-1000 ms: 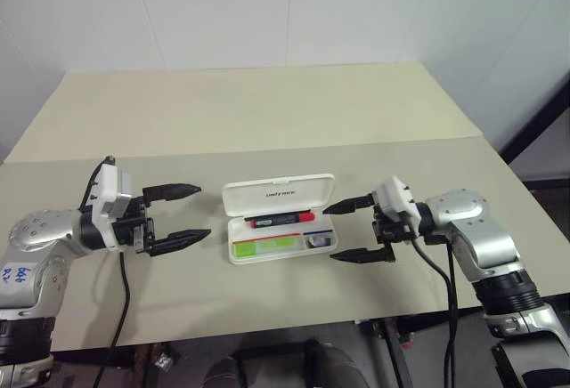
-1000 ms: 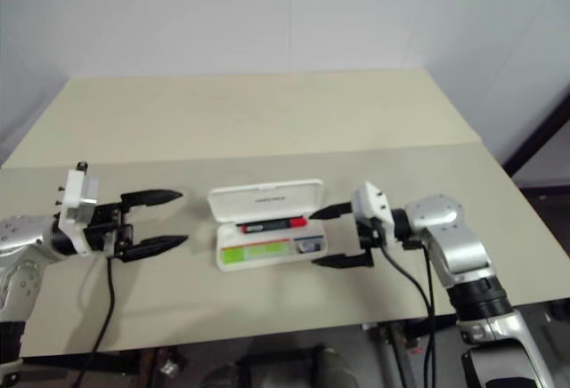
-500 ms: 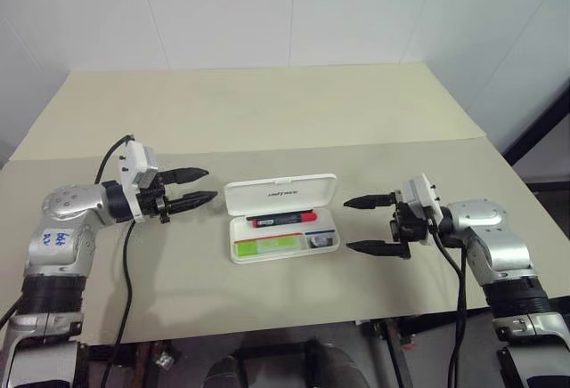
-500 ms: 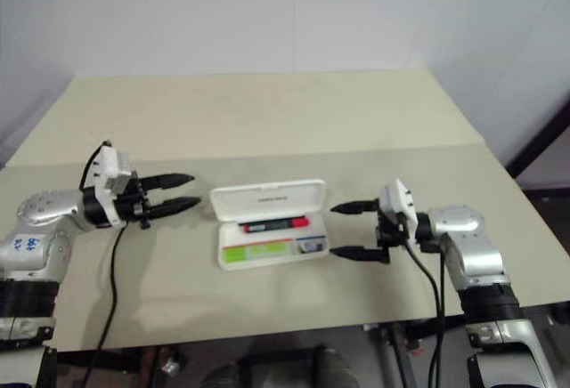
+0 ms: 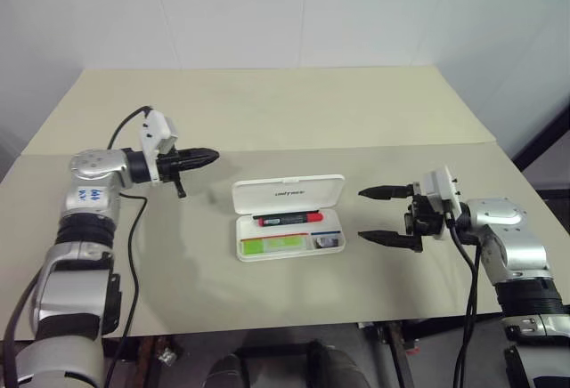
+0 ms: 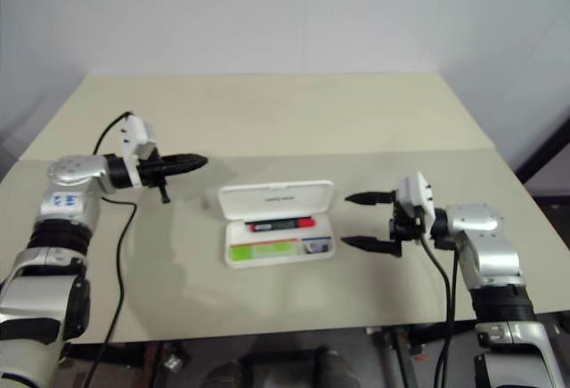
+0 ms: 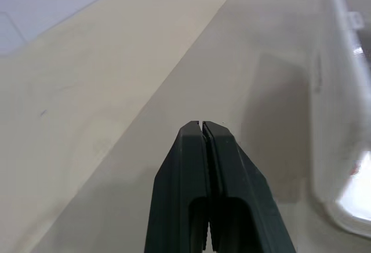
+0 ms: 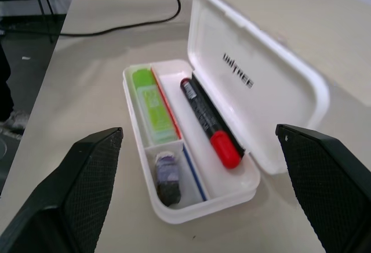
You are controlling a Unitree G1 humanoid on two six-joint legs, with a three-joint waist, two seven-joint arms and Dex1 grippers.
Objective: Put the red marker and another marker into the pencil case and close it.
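Observation:
The white pencil case (image 5: 289, 194) lies open in the middle of the table, its lid tilted back. The red marker (image 5: 287, 219) rests in the rear tray and the lime-green marker (image 5: 267, 246) in the front tray; the right wrist view shows both, the red marker (image 8: 210, 119) beside the green marker (image 8: 152, 105). My left gripper (image 5: 212, 154) is shut on nothing and hovers left of and behind the case, pointing toward it. My right gripper (image 5: 362, 214) is open and empty, a short way to the right of the case.
A small dark object (image 8: 168, 174) sits in the case's end compartment. The beige table (image 5: 267, 103) has a seam across its middle and wide bare room behind the case. A black cable (image 5: 134, 228) hangs from my left arm.
My left gripper has closed from wide open and moved up the table to behind the case's left end. My right gripper, still open, has drawn back to the right.

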